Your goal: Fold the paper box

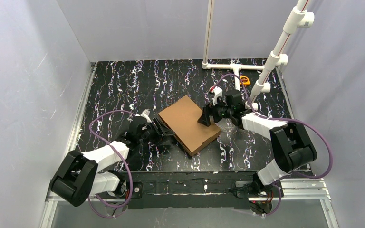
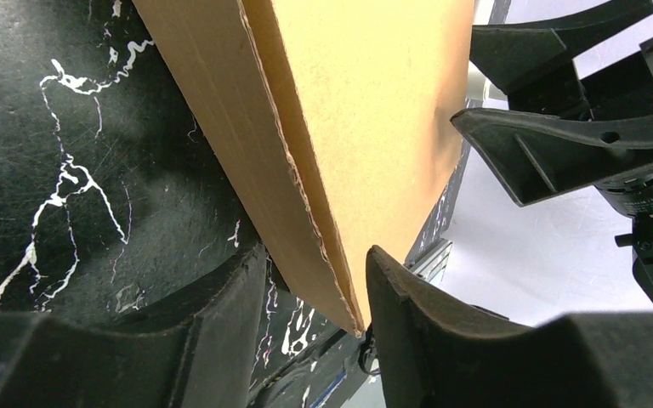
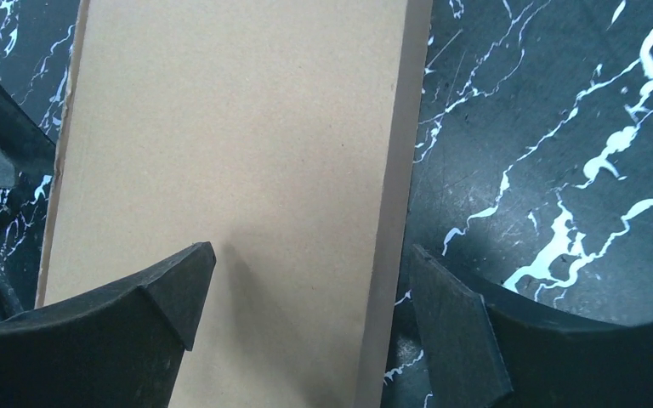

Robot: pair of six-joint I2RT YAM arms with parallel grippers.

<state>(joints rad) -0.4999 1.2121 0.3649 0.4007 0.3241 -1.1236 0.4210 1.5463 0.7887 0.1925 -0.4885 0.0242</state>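
Item one, paper box (image 1: 189, 124): brown corrugated cardboard, closed up into a shallow rectangle, lying flat on the black, white-veined table (image 1: 123, 85) directly between my two claws and set cornerwise to both. Item two, my left claw (image 1: 158, 125): low over the table, its fingers (image 2: 178, 340) on either side of the box corner nearest it. In the wrist view that corner, with a ragged seam running up its wall, wedges down into the narrow gap between them. The cardboard sits close against both fingers, but I cannot tell whether they actually press it. Item three, my right claw (image 1: 205, 118): at the opposite side of the box, spread wide and gripping nothing. One finger hangs over the lid and throws a soft shadow on it. The other stands out past the box's long edge over bare table, so that edge runs up between the two. Item four, white pipe frame (image 1: 233, 66): beyond my right claw, at the far edge of the table. Item five, small orange object (image 1: 244, 80): by the frame's foot, well apart from the box, too small to name.
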